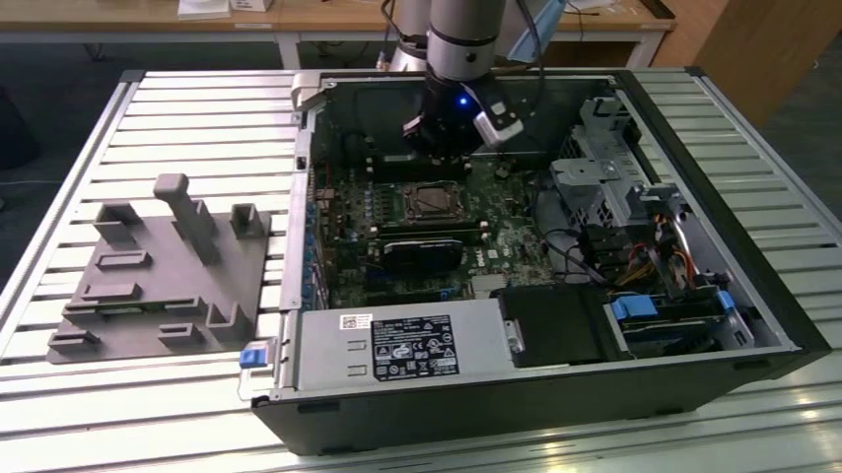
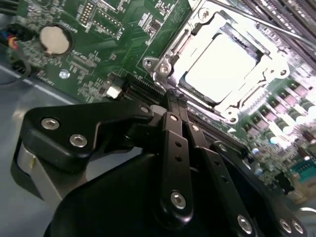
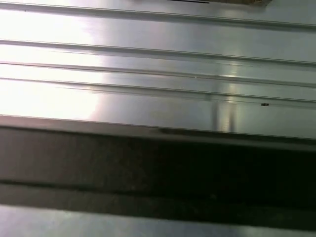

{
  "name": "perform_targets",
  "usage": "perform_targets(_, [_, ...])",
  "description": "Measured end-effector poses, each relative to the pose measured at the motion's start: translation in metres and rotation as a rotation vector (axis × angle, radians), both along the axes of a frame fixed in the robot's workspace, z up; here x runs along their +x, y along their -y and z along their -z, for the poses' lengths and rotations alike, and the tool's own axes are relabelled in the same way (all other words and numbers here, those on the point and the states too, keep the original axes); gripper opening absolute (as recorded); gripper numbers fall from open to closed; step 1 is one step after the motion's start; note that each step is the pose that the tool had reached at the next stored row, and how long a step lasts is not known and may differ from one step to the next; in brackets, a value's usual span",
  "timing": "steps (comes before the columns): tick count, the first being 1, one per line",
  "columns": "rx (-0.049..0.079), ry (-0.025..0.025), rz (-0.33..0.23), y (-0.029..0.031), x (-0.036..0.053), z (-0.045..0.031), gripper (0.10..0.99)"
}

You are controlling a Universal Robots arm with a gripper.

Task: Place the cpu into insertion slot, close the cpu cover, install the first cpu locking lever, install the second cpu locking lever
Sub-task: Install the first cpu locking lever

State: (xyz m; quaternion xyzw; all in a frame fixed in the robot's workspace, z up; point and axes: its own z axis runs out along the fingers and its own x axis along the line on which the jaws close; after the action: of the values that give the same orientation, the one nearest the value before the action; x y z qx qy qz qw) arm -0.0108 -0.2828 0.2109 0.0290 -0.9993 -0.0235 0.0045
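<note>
A ribbed aluminium table (image 1: 158, 108) is carrying everything, and an open black computer case (image 1: 736, 296) is lying on it, taking up most of the exterior view's right half; in the first wrist view the table's slats (image 3: 148, 74) are running beside a dark edge of the case (image 3: 158, 168). A grey fixture block (image 1: 158, 266) is sitting close beside the case on the exterior view's left, with bare slats around it. Inside the case the green motherboard (image 1: 355, 256) is lying flat, hemmed by the drive cage (image 1: 605, 177) on the exterior view's right, the power supply (image 1: 394, 347) along the near wall, and a black fan-cooled card (image 1: 424, 248) just beside the socket, so open room is lying mainly straight above the socket. The robot arm (image 1: 463, 30) is reaching down into the case from the far side, and the gripper (image 1: 445, 148) is hanging close over the board just beyond the socket. In the second wrist view the gripper (image 2: 175, 96) is showing its two fingers pressed together with nothing between them, the tips pointing at the nearest edge of the socket frame, near it but whether touching cannot be told. The cpu cover (image 2: 170, 49) is lying down flat around the cpu (image 2: 222, 66), whose pale silvery top is sitting in the socket window. A round coin cell (image 2: 54, 39) is sitting on the board well apart from the socket.
</note>
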Motion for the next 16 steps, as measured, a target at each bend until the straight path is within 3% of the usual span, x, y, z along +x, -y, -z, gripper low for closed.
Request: perform_targets(16, [0.000, -0.0001, 0.000, 0.0052, 0.0000, -0.0012, 0.106])
